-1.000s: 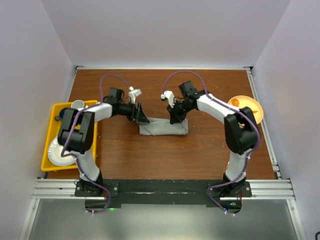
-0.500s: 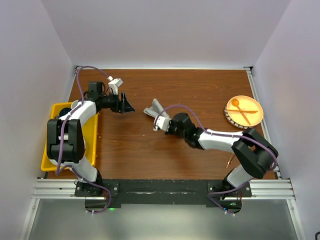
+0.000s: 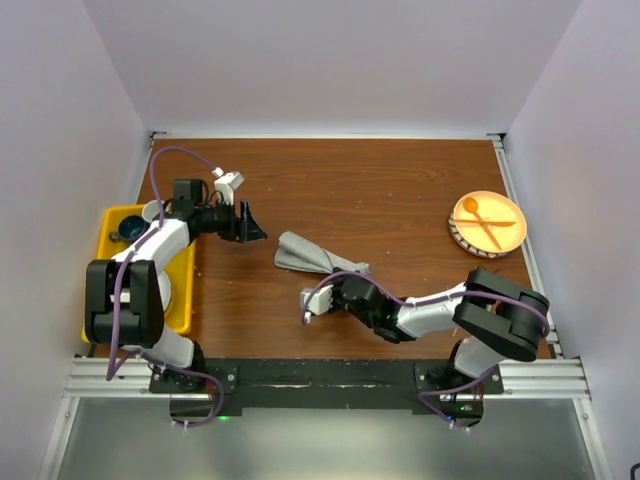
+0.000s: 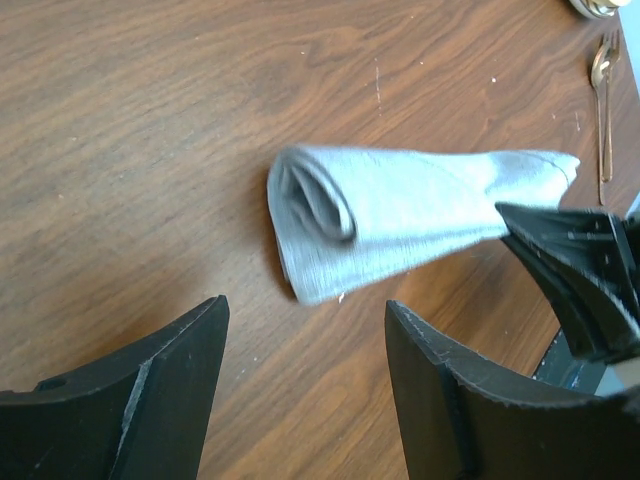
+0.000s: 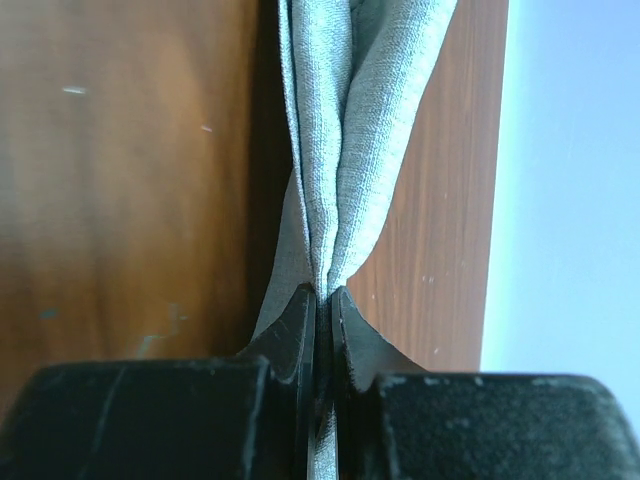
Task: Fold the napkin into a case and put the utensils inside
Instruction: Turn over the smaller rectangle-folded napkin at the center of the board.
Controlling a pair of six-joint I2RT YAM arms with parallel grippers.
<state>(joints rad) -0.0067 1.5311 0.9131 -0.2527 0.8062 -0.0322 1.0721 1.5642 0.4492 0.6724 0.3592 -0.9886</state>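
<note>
Napkin (image 3: pixel 312 256) on the table (image 3: pixel 400 180), about mid-width, lying diagonally. Not a flat case: bunched into a loose tapered roll, wide end toward the left arm, narrow end toward the right arm. Wide end shown in left wrist view (image 4: pixel 400 215) as a rolled-over opening, resting on the wood. Light grey, thin.

Right fingers (image 3: pixel 352 278) closed tight on the narrow end of the napkin. Right wrist view: both fingers (image 5: pixel 298 330) pressed together with cloth layers (image 5: pixel 340 150) squeezed between, cloth fanning out beyond the tips. Right arm stretched low across the near part of the table, wrist pointing left.

Left fingers (image 3: pixel 250 224) spread wide, holding nothing. Aimed at the wide end of the napkin, near it, not touching. Both black fingers (image 4: pixel 440 390) at the bottom of the left wrist view, bare wood between them.

Utensils (image 4: pixel 602 110): copper-coloured, lying on the table past the narrow end of the napkin, apart from the cloth, not inside it. One is a fork, with another utensil beside it.

Yellow tray (image 3: pixel 105 225) at the left table edge, dark blue bowl (image 3: pixel 130 231) in it. Orange plate (image 3: pixel 490 203) far right with orange spoon and fork (image 3: pixel 485 222) crossed on it.
</note>
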